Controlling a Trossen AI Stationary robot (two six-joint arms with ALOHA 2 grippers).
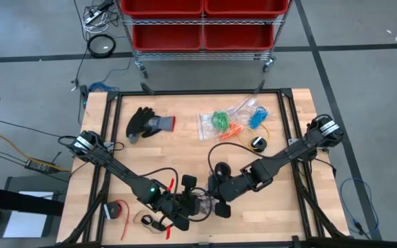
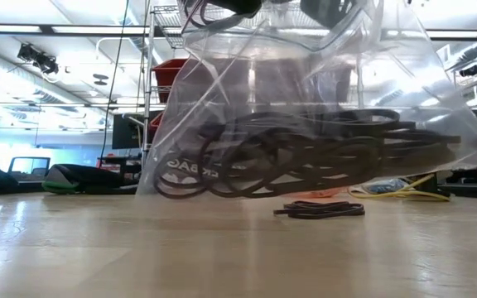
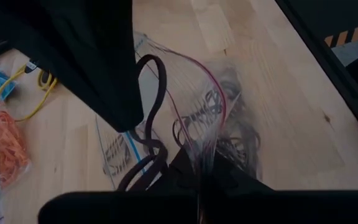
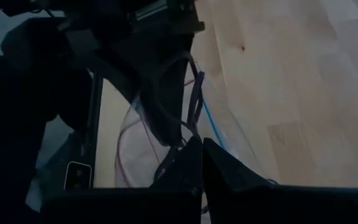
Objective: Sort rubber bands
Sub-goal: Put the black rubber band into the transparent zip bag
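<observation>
Evidently both grippers are shut-fingered — right gripper [image 1: 216,204] on dark rubber bands, left gripper on the clear bag [image 2: 305,108] rim, suspending black rubber bands [image 2: 305,161] — presumably for opening.

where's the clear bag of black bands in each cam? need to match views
High: clear bag near the front edge, between left hand and right hand.
Low: fills the middle, hanging from above, black bands inside.
Left wrist: centre, above the hand.
Right wrist: thin clear film at centre.
Shared landmark: the bag's pink zip strip, seen in both wrist views.
</observation>
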